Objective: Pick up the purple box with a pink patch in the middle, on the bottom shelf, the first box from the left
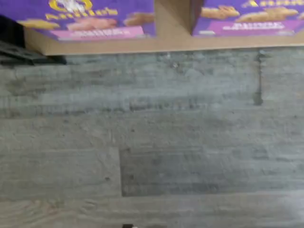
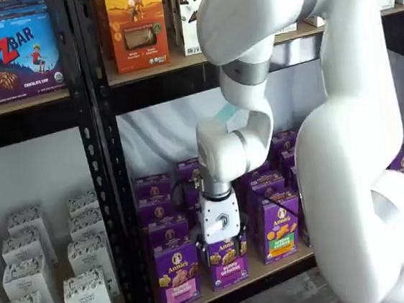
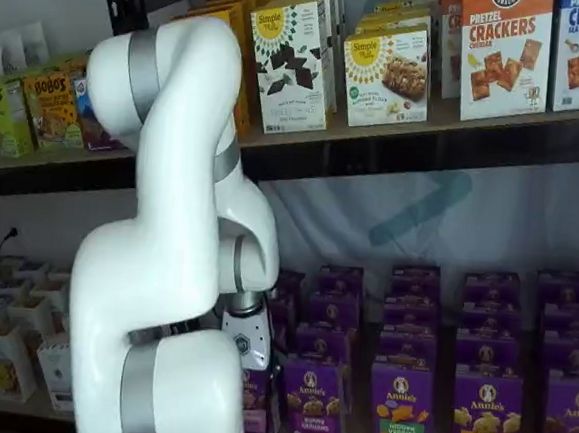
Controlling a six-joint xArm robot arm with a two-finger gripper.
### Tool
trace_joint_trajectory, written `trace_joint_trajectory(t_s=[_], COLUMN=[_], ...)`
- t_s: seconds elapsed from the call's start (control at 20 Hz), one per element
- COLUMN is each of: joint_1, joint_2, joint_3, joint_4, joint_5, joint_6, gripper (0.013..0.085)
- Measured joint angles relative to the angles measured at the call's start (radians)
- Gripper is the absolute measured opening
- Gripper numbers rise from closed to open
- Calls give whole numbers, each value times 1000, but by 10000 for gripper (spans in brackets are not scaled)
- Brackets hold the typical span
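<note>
The purple box [image 2: 177, 273] with a pink band stands upright at the left end of the bottom shelf [image 2: 272, 269]. In the wrist view its pink band [image 1: 90, 23] shows at the tan board's front edge, with a gap between it and the Bunny Grahams carton [image 1: 251, 19]. My gripper [image 2: 223, 245] hangs on its white body in front of the Bunny Grahams carton [image 2: 229, 263], just right of the purple box and apart from it. Its fingers are dark against the cartons, and no gap can be made out. In a shelf view the arm hides most of the purple box [image 3: 256, 402].
More purple cartons stand in rows behind and to the right, one with a green-orange patch [image 2: 281, 228]. A black perforated upright [image 2: 117, 204] borders the purple box on the left, with white cartons [image 2: 87, 301] beyond it. Grey plank floor [image 1: 152, 142] lies in front of the shelf.
</note>
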Motion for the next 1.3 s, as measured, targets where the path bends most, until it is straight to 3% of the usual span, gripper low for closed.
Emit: trace_joint_trajectory(t_s=[0.2,0.4,0.7,1.05,1.3], joint_1=[8,11,21,22,20], joint_2=[68,138,198,236,250], joint_3=[-81,-171,-260,-310,-338], joint_4=[23,-10,0,-18,-6], joint_5=[-3,2,19,24,33], joint_6=[-13,21,22,40,29], gripper=[850,850,850,850,850])
